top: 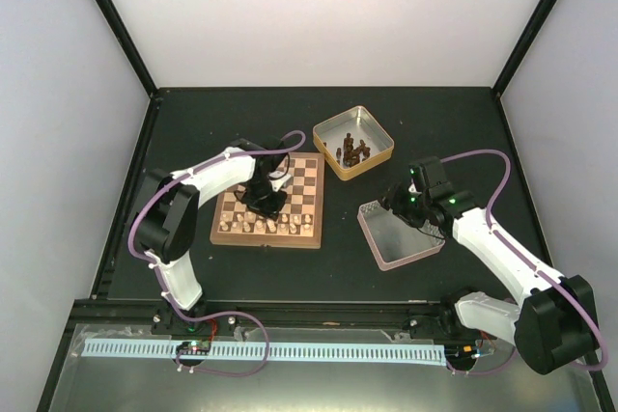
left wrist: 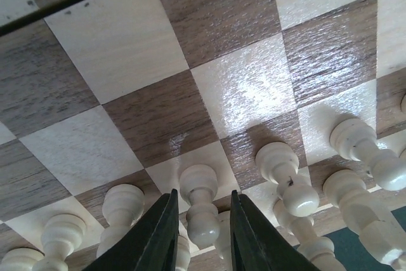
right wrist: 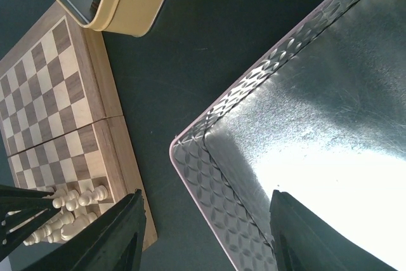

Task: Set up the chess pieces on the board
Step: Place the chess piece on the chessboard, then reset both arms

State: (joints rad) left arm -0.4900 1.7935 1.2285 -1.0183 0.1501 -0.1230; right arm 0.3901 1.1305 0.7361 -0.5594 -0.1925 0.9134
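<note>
**Left gripper on a pawn, right gripper waiting over the tin**

The left gripper (left wrist: 202,193) is low over the board (top: 307,180), one finger either side of a pale pawn (left wrist: 202,212) that stands upright in the near rows. The jaws sit narrow around it, but I cannot tell whether they actually pinch it. Straddling the stem looks right for seating it square. The pale pieces (top: 266,226) crowd the board's near edge, so neighbours could get bumped. The far squares are bare. The right gripper (right wrist: 209,233) hovers wide apart over the empty tin (top: 401,238) with nothing in it, clear of the work. The dark pieces (top: 353,151) sit in the gold tin (top: 379,147), just beyond the board.
</note>
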